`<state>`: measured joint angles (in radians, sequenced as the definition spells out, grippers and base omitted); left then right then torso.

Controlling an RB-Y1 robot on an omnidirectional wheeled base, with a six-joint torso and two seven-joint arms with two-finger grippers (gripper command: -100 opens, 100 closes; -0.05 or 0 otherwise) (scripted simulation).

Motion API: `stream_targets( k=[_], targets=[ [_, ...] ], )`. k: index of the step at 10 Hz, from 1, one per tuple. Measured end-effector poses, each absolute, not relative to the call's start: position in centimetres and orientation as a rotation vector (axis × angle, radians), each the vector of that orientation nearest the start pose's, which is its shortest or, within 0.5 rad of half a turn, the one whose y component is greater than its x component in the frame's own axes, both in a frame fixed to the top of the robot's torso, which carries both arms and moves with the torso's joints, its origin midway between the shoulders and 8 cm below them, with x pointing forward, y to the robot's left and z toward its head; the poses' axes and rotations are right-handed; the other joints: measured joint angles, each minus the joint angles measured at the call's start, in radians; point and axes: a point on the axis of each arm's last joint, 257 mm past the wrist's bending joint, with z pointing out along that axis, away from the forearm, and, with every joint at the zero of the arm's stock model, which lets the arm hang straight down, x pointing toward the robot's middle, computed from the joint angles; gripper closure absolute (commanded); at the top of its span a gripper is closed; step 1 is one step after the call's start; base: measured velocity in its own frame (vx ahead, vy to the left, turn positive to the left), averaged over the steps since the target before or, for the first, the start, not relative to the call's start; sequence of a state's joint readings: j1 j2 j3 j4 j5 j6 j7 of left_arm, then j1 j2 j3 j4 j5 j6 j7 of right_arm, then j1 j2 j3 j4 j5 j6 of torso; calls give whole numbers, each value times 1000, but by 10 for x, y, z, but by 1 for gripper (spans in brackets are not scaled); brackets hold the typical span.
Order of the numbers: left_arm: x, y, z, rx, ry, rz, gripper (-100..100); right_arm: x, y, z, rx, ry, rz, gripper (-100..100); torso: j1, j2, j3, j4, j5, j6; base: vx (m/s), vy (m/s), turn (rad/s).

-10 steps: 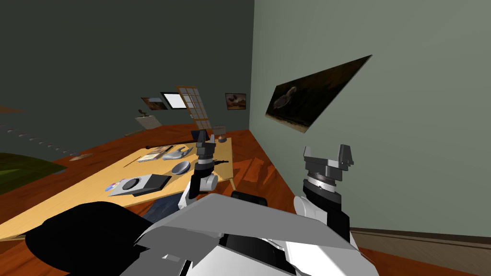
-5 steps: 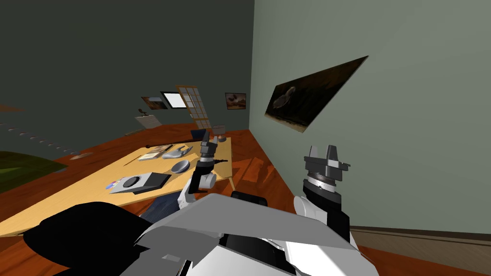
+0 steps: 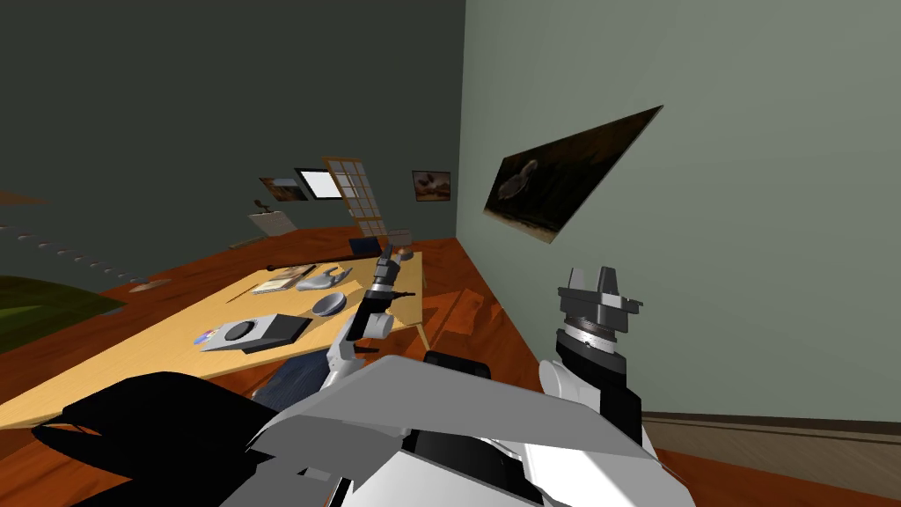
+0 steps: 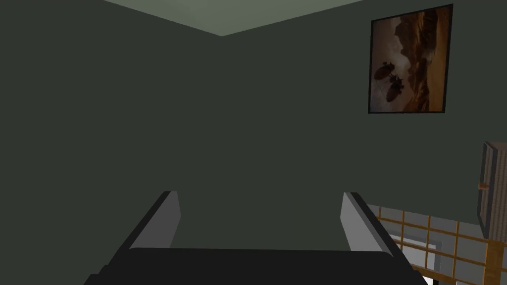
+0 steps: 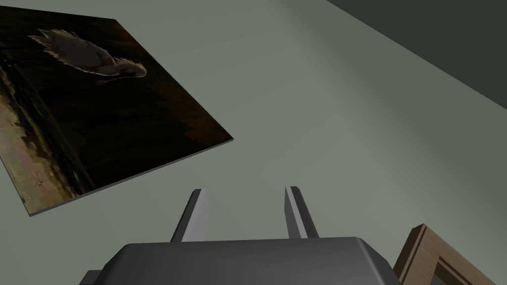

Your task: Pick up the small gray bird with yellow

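The small grey bird (image 3: 324, 280) lies just left of centre in my head view, on the far part of the tan table (image 3: 150, 361). I can't make out any yellow on it from here. A book (image 3: 283, 282) lies just left of it in the frame, a grey bowl (image 3: 330, 305) just below it, and a flat grey and black device (image 3: 253, 333) further down to the left.

My left gripper (image 3: 384, 255) hangs to the right of the bird and a little higher in the frame. It is raised off the table and apart from the bird, not touching it. Its fingers (image 4: 168, 217) are spread wide with nothing between them and point at a dark wall.

My right gripper (image 3: 597, 275) sits at the right of the frame, well apart from the table. It faces the pale green wall below a dark painting (image 3: 563, 180), and its fingers (image 5: 195, 213) are drawn in to a narrow gap, holding nothing.
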<state>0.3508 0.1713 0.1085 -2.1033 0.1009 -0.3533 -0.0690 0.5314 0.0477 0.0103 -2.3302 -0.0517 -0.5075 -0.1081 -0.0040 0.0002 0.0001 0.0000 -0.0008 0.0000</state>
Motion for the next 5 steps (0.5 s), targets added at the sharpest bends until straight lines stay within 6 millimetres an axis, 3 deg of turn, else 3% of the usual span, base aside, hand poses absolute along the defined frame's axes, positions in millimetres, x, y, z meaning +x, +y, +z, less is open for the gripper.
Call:
stream_targets(
  k=[5],
  targets=[
    [434, 353, -68, -813, 927, -1085, -100, 329, -289, 38, 735, 484, 1437, 0, 2, 0, 0, 0, 0, 0, -3, -32, 1]
  ],
)
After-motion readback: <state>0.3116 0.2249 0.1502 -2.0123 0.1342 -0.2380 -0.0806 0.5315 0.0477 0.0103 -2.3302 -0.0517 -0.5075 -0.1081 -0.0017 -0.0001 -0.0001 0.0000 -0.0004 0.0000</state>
